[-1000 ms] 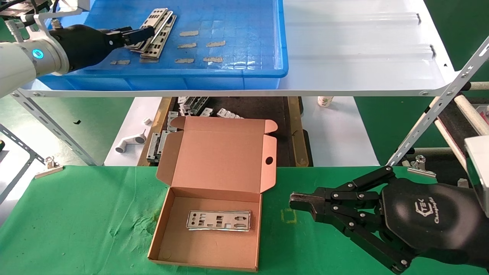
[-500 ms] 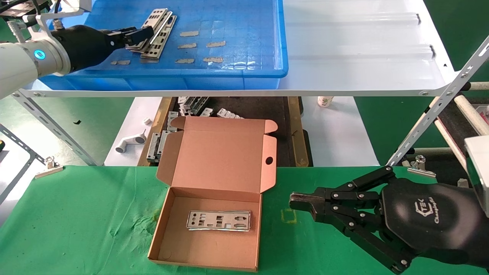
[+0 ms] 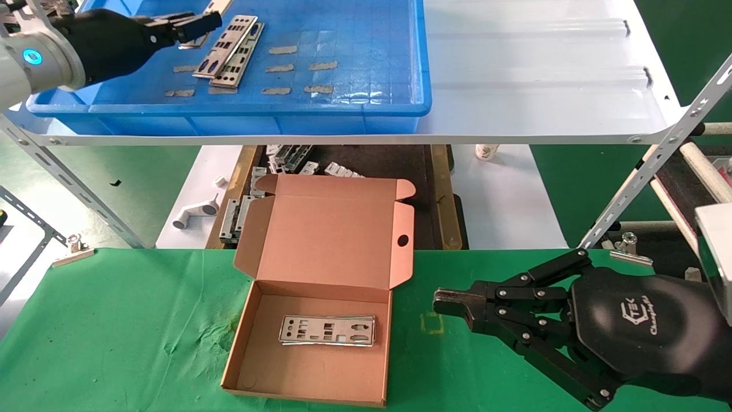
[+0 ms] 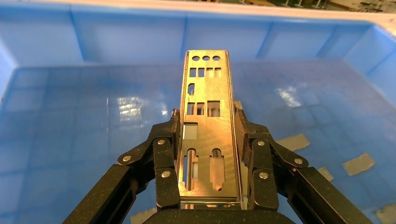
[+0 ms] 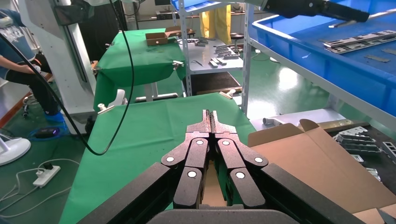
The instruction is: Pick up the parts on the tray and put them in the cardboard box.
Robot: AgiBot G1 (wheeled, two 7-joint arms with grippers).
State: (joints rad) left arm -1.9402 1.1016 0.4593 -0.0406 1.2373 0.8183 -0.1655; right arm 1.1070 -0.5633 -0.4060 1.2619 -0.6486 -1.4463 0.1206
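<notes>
The left claw (image 3: 197,24) has moved up toward the upper left of the head view, lifting one part (image 4: 206,126) squeezed between its fingers. Two parts (image 3: 229,50) still lie in the tray (image 3: 366,86). The cardboard box (image 3: 320,320) waits open at the lower middle, parts stacked (image 3: 327,331) inside. The tray's front wall stands between. The right claw (image 3: 452,303) rests closed and empty over the green bench (image 3: 114,332).
</notes>
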